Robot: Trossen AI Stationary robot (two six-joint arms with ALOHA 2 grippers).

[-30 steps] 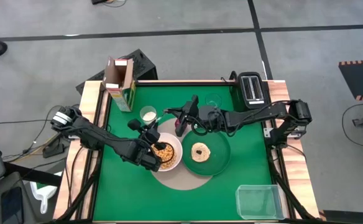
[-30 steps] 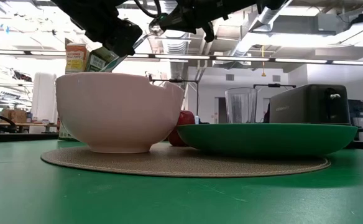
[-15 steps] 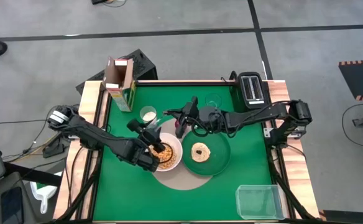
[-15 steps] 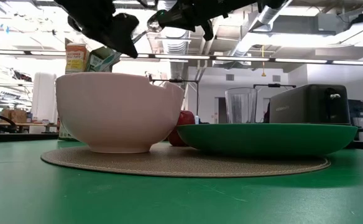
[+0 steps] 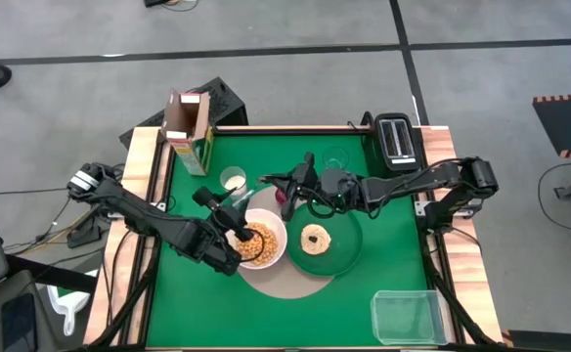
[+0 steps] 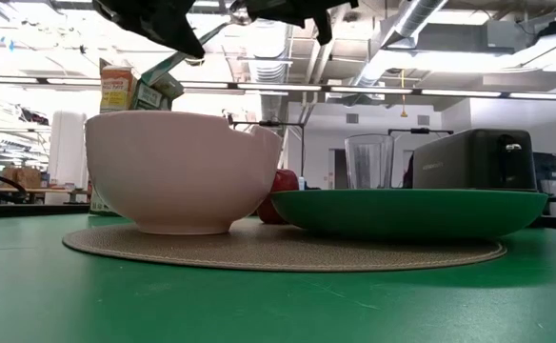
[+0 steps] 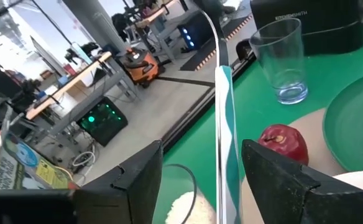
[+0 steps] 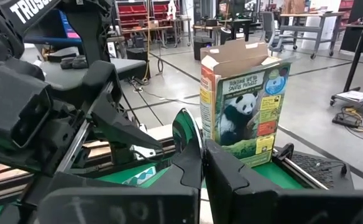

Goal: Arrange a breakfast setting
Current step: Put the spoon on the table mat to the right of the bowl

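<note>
On the round tan mat (image 5: 295,282) stand a white bowl (image 5: 263,241) with cereal in it and a dark-green plate (image 5: 339,244) bearing a small bagel (image 5: 314,236). A red fruit (image 7: 283,143) lies on the table behind them. The yellow-green cereal box (image 5: 189,135) stands at the far left. My right gripper (image 5: 284,183) is shut on the spoon (image 7: 225,143) above the bowl's far side. My left gripper (image 7: 222,163) is open; its fingers stand on either side of the spoon's green-and-white striped handle with a gap on each side. My right gripper pinches the spoon at its bowl end (image 8: 189,144) between its two fingers, coming about level from the table's right. The spoon is lifted clear. Its handle (image 6: 175,63) slopes down and away toward my left gripper.
A cup of white liquid (image 5: 233,179) and a clear glass (image 5: 335,158) stand behind the mat. The black toaster (image 5: 396,138) is at the far right corner, and the clear plastic tub (image 5: 406,316) at the near right. Green table lies open at the near left.
My left gripper has opened and let go of the spoon's handle, then risen a little. My right gripper has risen a little with the spoon, which stays tilted with its handle low.
</note>
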